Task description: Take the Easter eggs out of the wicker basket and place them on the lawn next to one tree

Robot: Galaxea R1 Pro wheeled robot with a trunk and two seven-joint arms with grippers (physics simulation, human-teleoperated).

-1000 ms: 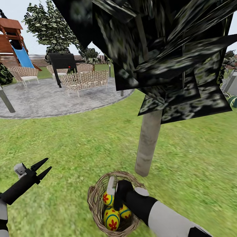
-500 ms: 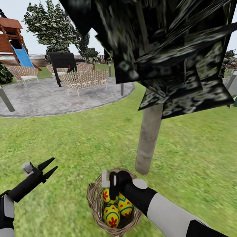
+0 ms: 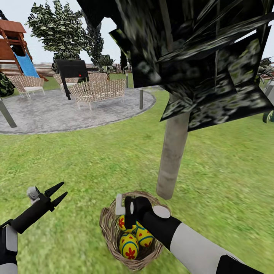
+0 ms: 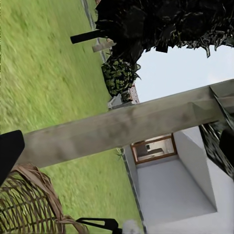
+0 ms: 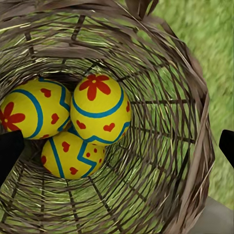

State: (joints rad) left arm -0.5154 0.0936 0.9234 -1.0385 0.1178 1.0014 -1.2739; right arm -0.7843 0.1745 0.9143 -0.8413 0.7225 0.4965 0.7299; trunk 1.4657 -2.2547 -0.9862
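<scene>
Our right gripper (image 3: pixel 127 213) hangs over the wicker basket (image 3: pixel 108 232) on the lawn (image 3: pixel 95 163), its fingers spread wide, their tips at both edges of the wrist view, holding nothing. All three Easter eggs (image 5: pixel 73 126) lie bunched at the basket's bottom, touching one another. We judge this the first pick, not yet made: next we must lower into the basket, straddle the top egg (image 5: pixel 101 109) and close without snagging the weave. The tree (image 3: pixel 172 160) stands just beyond the basket, a ready drop spot. Our left gripper (image 3: pixel 57 195) waits open over grass, well apart
</scene>
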